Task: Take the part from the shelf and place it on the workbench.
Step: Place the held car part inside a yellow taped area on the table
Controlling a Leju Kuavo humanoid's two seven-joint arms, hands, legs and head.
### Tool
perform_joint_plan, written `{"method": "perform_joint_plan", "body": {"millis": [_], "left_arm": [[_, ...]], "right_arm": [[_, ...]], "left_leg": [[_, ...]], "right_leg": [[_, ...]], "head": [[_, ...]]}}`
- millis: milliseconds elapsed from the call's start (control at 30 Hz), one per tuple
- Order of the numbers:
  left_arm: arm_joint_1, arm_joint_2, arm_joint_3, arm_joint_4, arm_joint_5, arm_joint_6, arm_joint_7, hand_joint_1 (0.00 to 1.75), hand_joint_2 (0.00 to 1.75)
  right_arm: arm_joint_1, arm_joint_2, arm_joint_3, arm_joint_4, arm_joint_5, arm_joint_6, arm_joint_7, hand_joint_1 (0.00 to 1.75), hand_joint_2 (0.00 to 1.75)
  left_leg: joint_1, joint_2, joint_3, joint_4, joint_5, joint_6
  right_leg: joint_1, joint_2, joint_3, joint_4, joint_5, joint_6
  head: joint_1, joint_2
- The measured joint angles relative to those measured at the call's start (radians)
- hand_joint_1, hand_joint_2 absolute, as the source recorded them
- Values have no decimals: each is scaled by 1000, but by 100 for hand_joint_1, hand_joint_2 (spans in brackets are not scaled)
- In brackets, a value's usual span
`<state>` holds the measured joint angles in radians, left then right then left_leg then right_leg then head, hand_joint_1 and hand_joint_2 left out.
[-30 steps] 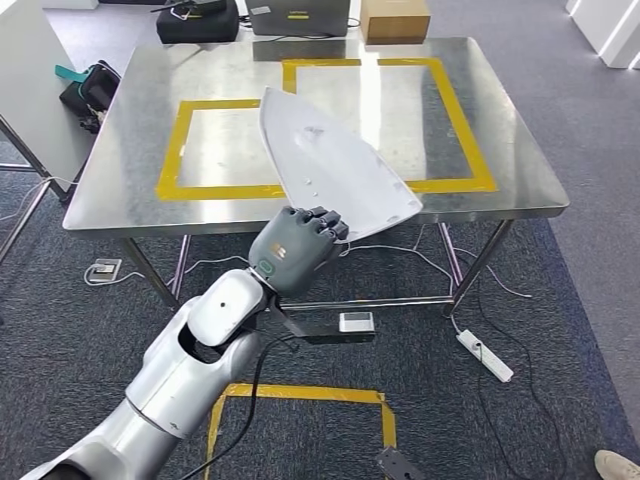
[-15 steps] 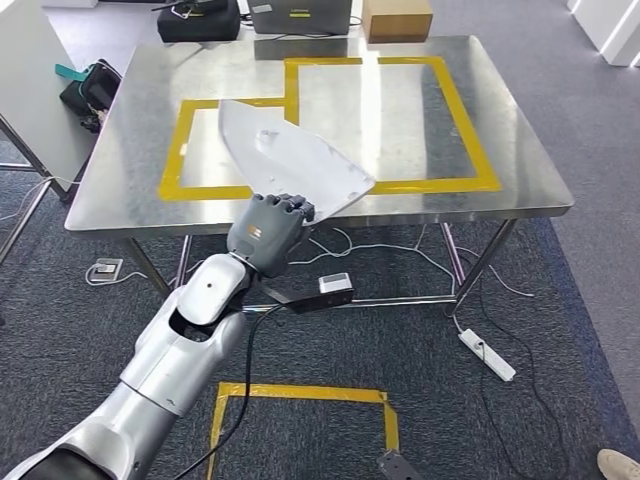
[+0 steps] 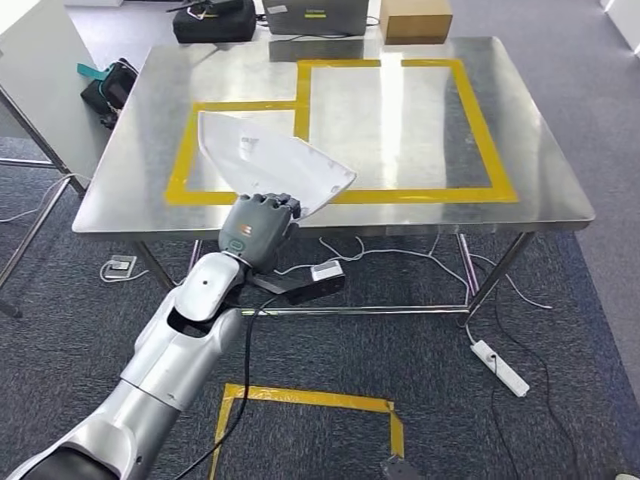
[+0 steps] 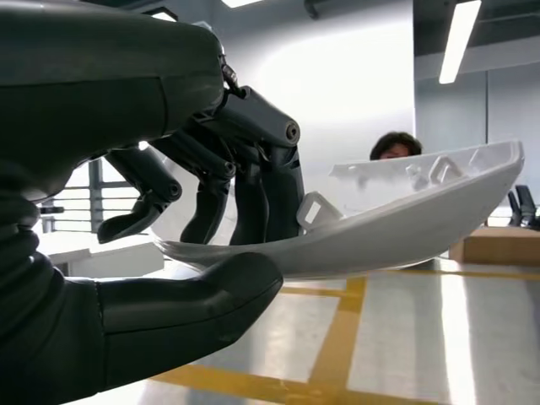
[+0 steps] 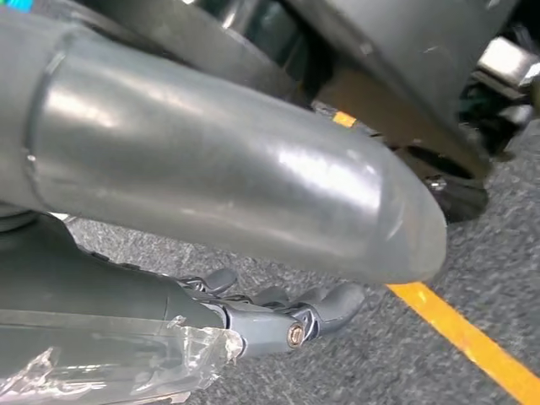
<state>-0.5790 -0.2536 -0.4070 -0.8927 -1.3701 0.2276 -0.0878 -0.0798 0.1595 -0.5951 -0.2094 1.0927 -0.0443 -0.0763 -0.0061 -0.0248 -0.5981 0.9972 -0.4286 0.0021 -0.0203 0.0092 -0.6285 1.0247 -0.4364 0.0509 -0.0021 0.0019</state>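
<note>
A cardboard box point(image 3: 415, 19) is seen at the top edge, right of centre. A white power strip point(image 3: 498, 368) is laid on the grey carpet point(image 3: 573, 420), lower right.

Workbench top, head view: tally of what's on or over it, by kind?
White parts: 1, held by the left hand over the workbench
Yellow tape rectangles: 2
Cardboard boxes: 1, at the far edge
Total: 4

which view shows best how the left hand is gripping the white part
The left wrist view: the left hand clamps the white part, thumb under its edge and fingers over it. The head view shows the part's outline above the workbench. The right wrist view faces the floor.
</note>
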Motion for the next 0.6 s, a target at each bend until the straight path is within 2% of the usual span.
{"method": "perform_joint_plan", "body": {"millis": [67, 100, 133, 200, 233, 267, 300, 333, 367, 400, 433, 467, 533, 600], "left_arm": [[2, 0, 7, 1, -4, 0, 1, 175, 175], [1, -1, 12, 2, -6, 0, 1, 175, 175], [1, -1, 16, 2, -7, 0, 1, 175, 175], [2, 1, 20, 3, -9, 0, 2, 175, 175], [5, 2, 21, 5, -9, 0, 2, 175, 175], [8, 3, 23, 7, -9, -1, 2, 175, 175], [10, 3, 24, 8, -9, -1, 2, 175, 175], [10, 3, 25, 9, -9, -1, 2, 175, 175], [9, 3, 27, 9, -10, -1, 2, 175, 175], [8, 3, 28, 9, -10, -1, 2, 175, 175], [7, 3, 29, 9, -10, -1, 2, 175, 175], [6, 3, 30, 9, -10, -1, 2, 175, 175], [6, 2, 33, 9, -10, -1, 2, 175, 175], [5, 1, 39, 9, -12, 0, 4, 175, 175]], "right_arm": [[2, 0, -4, 0, 6, 0, 0, 0, 0], [3, 0, -6, 0, 8, 0, -1, 0, 0], [3, 0, -8, 0, 10, 0, -1, 0, 0], [2, 0, -10, 0, 11, 0, -2, 0, 0], [2, 0, -12, 0, 11, 0, -1, 0, 0], [3, 0, -14, 0, 11, 0, -1, 0, 0], [3, 0, -16, 0, 11, 0, -1, 0, 0], [4, 0, -16, 0, 11, 0, -1, 0, 0], [4, 0, -17, 0, 11, 0, -1, 0, 0], [4, 0, -17, 0, 11, 0, -1, 0, 0], [3, 0, -17, 0, 11, 0, -1, 0, 0], [2, 0, -17, 0, 11, 0, -1, 0, 0], [1, 0, -17, 0, 12, 0, -1, 0, 0], [0, 0, -18, 0, 13, -1, -2, 0, 0]], "left_leg": [[1, 3, -3, 14, -2, -9], [2, 6, -18, 44, -6, -14], [3, 9, -45, 93, -17, -19], [4, 12, -129, 222, -60, -27], [4, 12, -165, 268, -77, -28], [4, 12, -187, 285, -78, -27], [3, 12, -190, 266, -58, -23], [2, 13, -174, 213, -19, -17], [-1, 14, -147, 143, 29, -10], [-5, 16, -120, 76, 62, -2], [-8, 18, -100, 28, 77, 2], [-10, 19, -89, 1, 81, 7], [-10, 17, -78, -11, 70, 14], [-6, 15, -61, -16, 68, 24]], "right_leg": [[-1, 1, 11, 1, 4, -13], [-1, 1, 18, 0, 1, -19], [-2, 1, 25, -1, -3, -25], [-1, 0, 37, -1, -15, -34], [0, 0, 44, -1, -21, -35], [1, 0, 51, -1, -28, -36], [2, 0, 61, -1, -36, -36], [3, 1, 72, -1, -43, -35], [4, 1, 82, -2, -51, -33], [5, 1, 91, -2, -60, -30], [7, 1, 97, -4, -68, -25], [8, 1, 103, -7, -73, -19], [10, -1, 115, -13, -76, -4], [10, -2, 107, 17, -80, 6]], "head": [[-1, 0], [-1, 0], [-1, 0], [-1, 0], [-1, 0], [-1, 0], [-1, 0], [-1, 0], [-1, 0], [-1, 0], [-1, 0], [-1, 0], [-2, 0], [0, 0]]}}
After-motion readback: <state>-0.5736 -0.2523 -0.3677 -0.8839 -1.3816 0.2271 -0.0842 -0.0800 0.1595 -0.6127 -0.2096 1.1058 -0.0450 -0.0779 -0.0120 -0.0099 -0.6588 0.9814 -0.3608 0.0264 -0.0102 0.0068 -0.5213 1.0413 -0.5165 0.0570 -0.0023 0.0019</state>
